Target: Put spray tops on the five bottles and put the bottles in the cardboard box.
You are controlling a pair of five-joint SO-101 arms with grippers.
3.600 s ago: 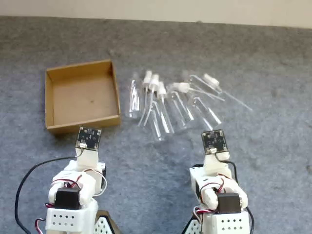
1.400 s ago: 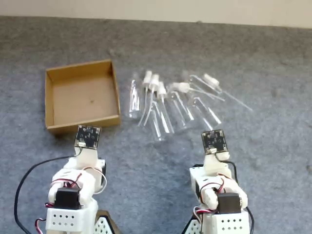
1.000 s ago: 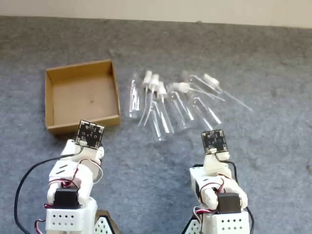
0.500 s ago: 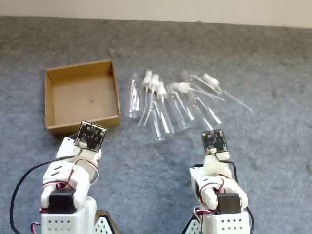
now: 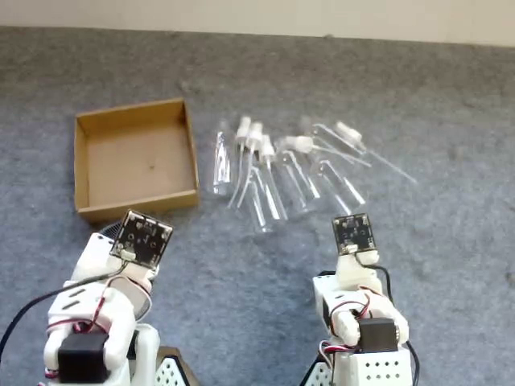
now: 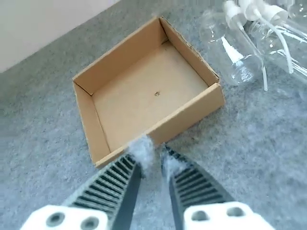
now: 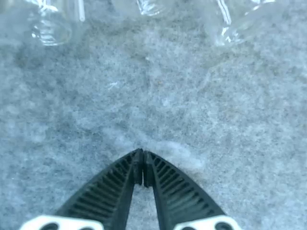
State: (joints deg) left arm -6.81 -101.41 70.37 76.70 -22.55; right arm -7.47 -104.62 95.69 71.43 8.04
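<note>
Grey carpet [image 5: 265, 265] under cardboard box [image 5: 137, 203], bottles [image 5: 269, 197]; pale band [image 5: 322, 12] beyond.

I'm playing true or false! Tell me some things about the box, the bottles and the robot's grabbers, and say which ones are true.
The cardboard box has a bottle inside. False: the bottles all lie on the carpet beside it.
The bottles lie on their sides. True.
The right gripper holds a bottle. False: it is shut on nothing.
The left gripper points toward the box. True.
</note>
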